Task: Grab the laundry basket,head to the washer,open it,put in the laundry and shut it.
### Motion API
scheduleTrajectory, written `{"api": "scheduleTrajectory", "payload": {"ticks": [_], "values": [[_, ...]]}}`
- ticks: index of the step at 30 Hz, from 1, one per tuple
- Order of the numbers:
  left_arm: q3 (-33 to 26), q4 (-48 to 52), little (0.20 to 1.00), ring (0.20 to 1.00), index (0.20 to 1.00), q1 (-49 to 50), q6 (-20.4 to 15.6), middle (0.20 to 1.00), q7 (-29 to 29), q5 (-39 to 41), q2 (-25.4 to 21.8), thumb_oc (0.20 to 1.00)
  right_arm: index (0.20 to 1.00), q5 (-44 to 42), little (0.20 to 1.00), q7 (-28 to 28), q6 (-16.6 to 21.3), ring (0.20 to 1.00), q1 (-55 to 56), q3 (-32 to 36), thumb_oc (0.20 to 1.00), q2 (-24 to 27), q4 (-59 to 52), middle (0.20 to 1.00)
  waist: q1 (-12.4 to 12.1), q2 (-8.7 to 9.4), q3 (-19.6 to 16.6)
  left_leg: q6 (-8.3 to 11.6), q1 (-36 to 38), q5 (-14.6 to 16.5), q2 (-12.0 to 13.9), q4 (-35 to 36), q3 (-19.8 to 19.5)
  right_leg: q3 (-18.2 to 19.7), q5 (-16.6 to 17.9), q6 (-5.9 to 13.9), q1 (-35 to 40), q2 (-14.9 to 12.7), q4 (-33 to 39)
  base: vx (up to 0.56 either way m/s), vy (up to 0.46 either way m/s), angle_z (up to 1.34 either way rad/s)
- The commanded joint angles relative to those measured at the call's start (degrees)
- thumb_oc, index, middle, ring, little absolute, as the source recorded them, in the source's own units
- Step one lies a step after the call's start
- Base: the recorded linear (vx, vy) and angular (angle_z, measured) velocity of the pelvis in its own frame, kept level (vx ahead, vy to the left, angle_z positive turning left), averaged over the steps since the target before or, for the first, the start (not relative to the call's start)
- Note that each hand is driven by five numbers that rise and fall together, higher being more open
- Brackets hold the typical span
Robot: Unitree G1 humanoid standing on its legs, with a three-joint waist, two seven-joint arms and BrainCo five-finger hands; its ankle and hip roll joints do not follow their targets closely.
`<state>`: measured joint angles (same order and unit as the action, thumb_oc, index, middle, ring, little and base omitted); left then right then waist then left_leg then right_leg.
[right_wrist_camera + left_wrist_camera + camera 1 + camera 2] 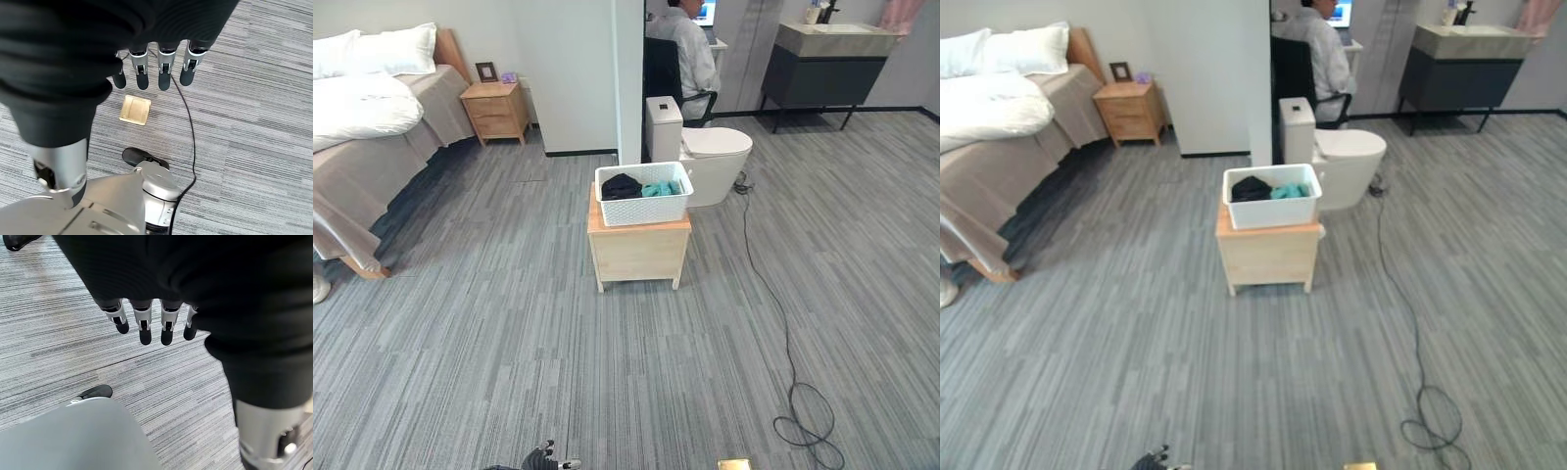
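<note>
L robot hand (146, 318) & R robot hand (156, 68): both hang over the carpet, fingers straight and slack, nothing held. Laundry basket (643, 193) sits on a small wooden bench (638, 251), well ahead of the robot, just beside a toilet (710, 157). Basket: white perforated plastic, prob. light, stiff walls, rim may flex. Load small (dark cloth (622, 186) + teal cloth (662, 188)), soft. Best hold, I'd judge: both short-side rims, one hand each.

A bed (372, 147) with white pillows (382, 49) stands beside a wooden nightstand (495, 111). A toilet (705, 152) stands near a seated person (683, 49) and a dark vanity (827, 69).
</note>
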<state>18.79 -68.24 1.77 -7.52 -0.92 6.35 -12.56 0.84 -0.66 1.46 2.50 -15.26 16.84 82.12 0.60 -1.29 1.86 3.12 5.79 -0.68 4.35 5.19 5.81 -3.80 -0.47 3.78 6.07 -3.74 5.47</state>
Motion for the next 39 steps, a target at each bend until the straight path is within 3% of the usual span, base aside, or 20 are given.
{"api": "scheduleTrajectory", "payload": {"ticks": [1, 31, 38, 39], "values": [[-0.2, -2.9, 1.000, 1.000, 1.000, -3.5, -1.9, 1.000, 0.3, -0.7, 0.7, 1.000, 1.000, 0.1, 1.000, 0.6, 0.6, 1.000, -2.4, -1.7, 1.000, 0.8, 4.1, 1.000, -0.1, 1.13, -2.0, 1.50, -2.0, 0.0, 0.9, -0.2, -3.2, -1.4, 1.5, 3.43, -1.3, -2.8, -0.5, 0.00, 0.000, 0.00], [-2.9, -4.9, 1.000, 1.000, 1.000, -3.3, -1.8, 1.000, 2.1, 0.9, 0.7, 1.000, 1.000, -1.6, 1.000, 0.4, 0.9, 1.000, -3.0, -2.7, 1.000, -0.8, 2.5, 1.000, -1.9, 1.55, -2.6, 1.83, -3.3, -0.9, 0.8, -0.2, -5.7, -3.0, 0.7, 3.14, -1.1, -2.6, -0.5, 0.00, -0.005, 0.02], [-3.4, -5.6, 1.000, 1.000, 1.000, -4.0, -1.4, 1.000, 2.2, 1.9, -0.1, 1.000, 1.000, -4.9, 1.000, 0.6, 1.4, 1.000, -3.2, -2.0, 1.000, -1.0, 1.2, 1.000, -1.8, 1.86, -1.2, 1.92, -3.8, -2.2, 1.9, -0.2, -6.8, -1.2, -0.1, 1.52, -1.0, -1.0, -0.5, 0.01, -0.080, 0.09], [-3.7, -5.2, 1.000, 1.000, 1.000, -4.5, -1.4, 1.000, 2.2, 3.2, -0.7, 1.000, 1.000, -6.2, 1.000, 0.7, 1.6, 1.000, -3.5, -1.4, 1.000, -0.8, 0.8, 1.000, -2.0, 2.25, 0.5, 2.17, -5.6, -1.2, 2.4, -4.6, -7.1, -1.0, -0.9, 0.34, -1.6, -0.5, -2.8, -0.03, -0.094, 0.14]]}}
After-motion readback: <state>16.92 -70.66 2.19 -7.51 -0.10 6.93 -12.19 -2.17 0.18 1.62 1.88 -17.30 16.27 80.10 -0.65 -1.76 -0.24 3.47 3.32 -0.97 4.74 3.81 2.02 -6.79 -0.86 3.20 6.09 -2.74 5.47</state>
